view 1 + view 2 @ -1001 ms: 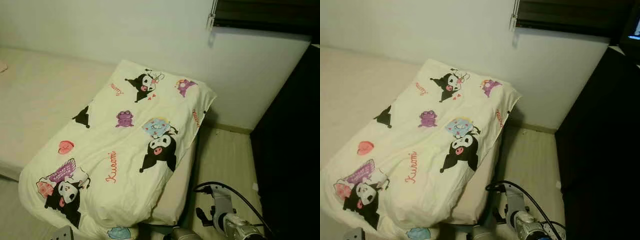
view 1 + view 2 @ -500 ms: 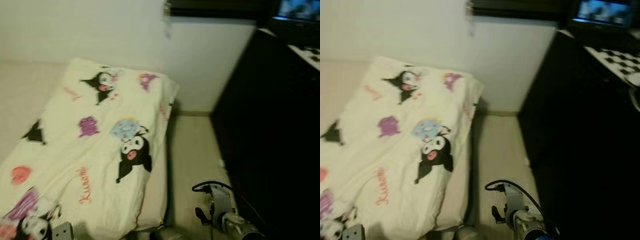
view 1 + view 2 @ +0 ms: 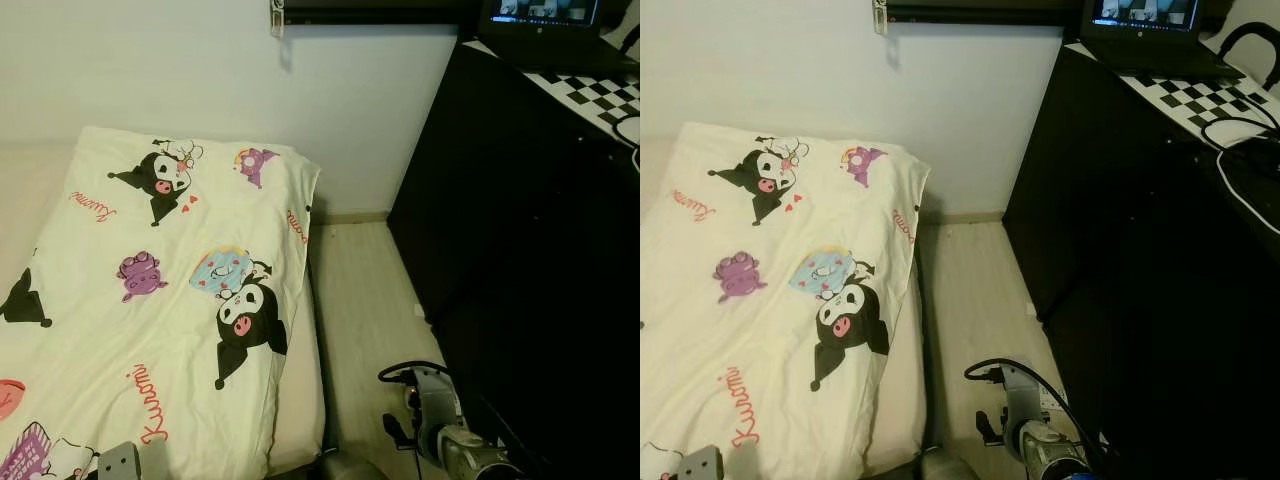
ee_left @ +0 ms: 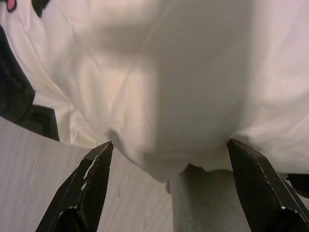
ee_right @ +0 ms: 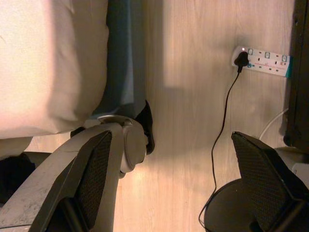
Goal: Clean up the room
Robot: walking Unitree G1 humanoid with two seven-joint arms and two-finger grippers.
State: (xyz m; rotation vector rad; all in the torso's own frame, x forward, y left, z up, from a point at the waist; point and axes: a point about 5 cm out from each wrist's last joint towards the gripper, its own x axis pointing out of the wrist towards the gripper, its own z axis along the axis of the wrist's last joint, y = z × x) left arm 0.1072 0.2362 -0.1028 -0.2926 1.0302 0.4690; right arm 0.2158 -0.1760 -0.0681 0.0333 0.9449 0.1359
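A cream duvet [image 3: 170, 300] printed with black cartoon figures covers the bed on my left. My left gripper [image 4: 169, 145] hangs open over the duvet's drooping edge and the wooden floor, nothing between its fingers. My right gripper [image 5: 170, 137] is open too, pointing down at the floor beside the bed's edge. The right arm [image 3: 450, 440] with its black cable hangs low at the bottom of the left eye view.
A tall dark cabinet [image 3: 520, 250] stands on the right, with a laptop [image 3: 540, 20] and a checkered cloth [image 3: 590, 90] on top. A strip of pale wooden floor [image 3: 360, 290] runs between bed and cabinet. A white power strip [image 5: 263, 60] with a plugged cable lies on the floor.
The camera has swung to the right: the bed slid left in the picture, and the laptop on the dark cabinet came into view. Both arms have turned with the camera.
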